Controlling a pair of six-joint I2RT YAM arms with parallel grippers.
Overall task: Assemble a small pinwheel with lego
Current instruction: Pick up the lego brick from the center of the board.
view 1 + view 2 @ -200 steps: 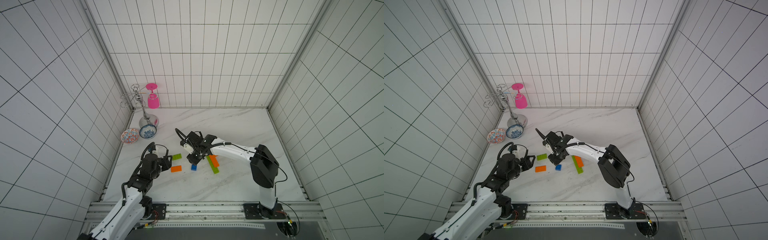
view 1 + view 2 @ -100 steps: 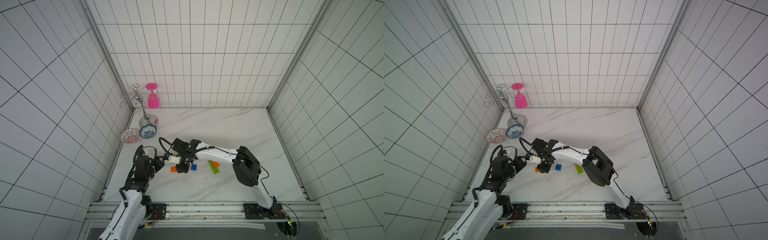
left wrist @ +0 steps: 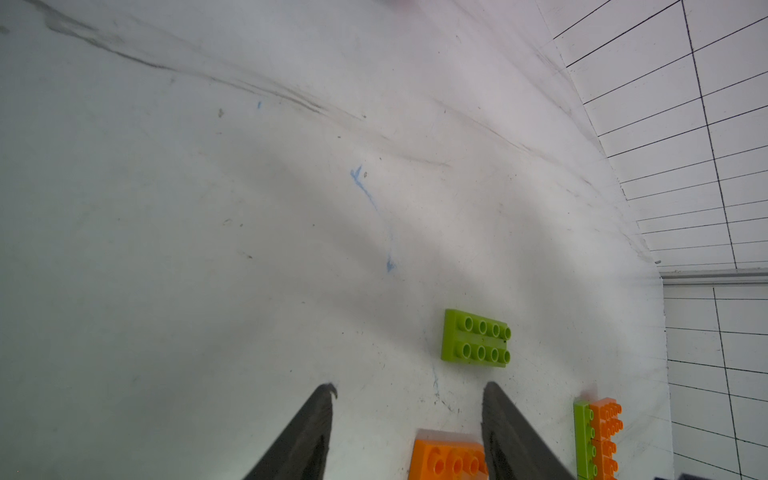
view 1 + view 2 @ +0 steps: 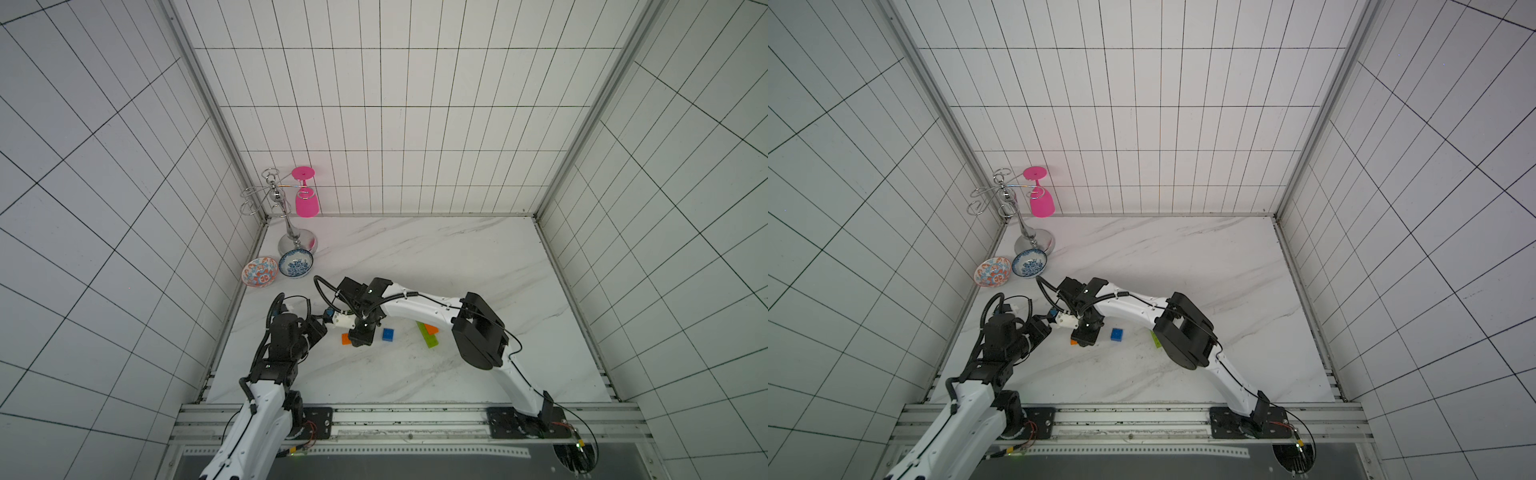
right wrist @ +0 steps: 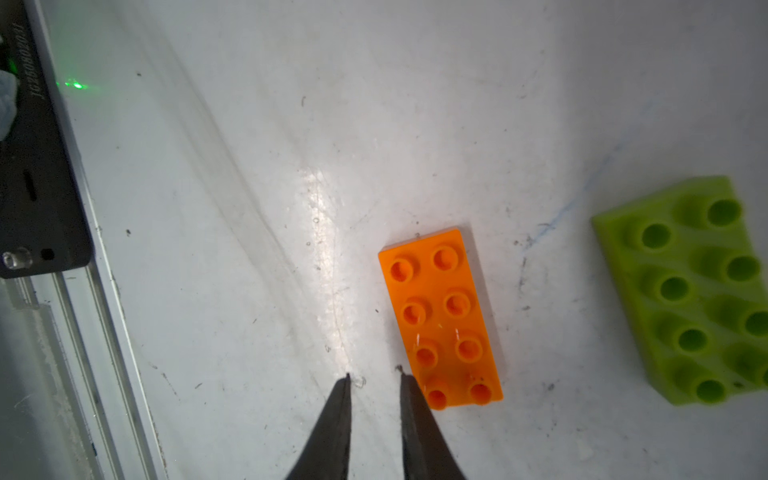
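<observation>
A loose orange lego brick [image 5: 440, 320] lies flat on the marble floor. My right gripper [image 5: 374, 376] hovers over it [image 4: 345, 338]; its jaws stand a narrow gap apart with nothing between them, and one finger's tip is beside the brick's end. My left gripper [image 3: 409, 388] is open at the left [image 4: 322, 328], and the same orange brick [image 3: 449, 457] shows low between its fingers, ungripped. A loose lime-green brick [image 3: 476, 338] lies just beyond. The blue square brick [image 4: 388, 334] sits to the right. A joined green-and-orange pair [image 4: 428, 334] lies under the right arm.
Two patterned bowls [image 4: 259, 272] [image 4: 296, 264] sit at the back left by the left wall. Behind them stands a chrome rack [image 4: 286, 224] with a pink glass [image 4: 306, 203] hanging from it. The metal rail [image 4: 395, 419] runs along the front edge.
My right arm has swung left and forward, from beside the joined pair to over the loose orange brick. The left arm has drawn back a little. No brick has moved.
</observation>
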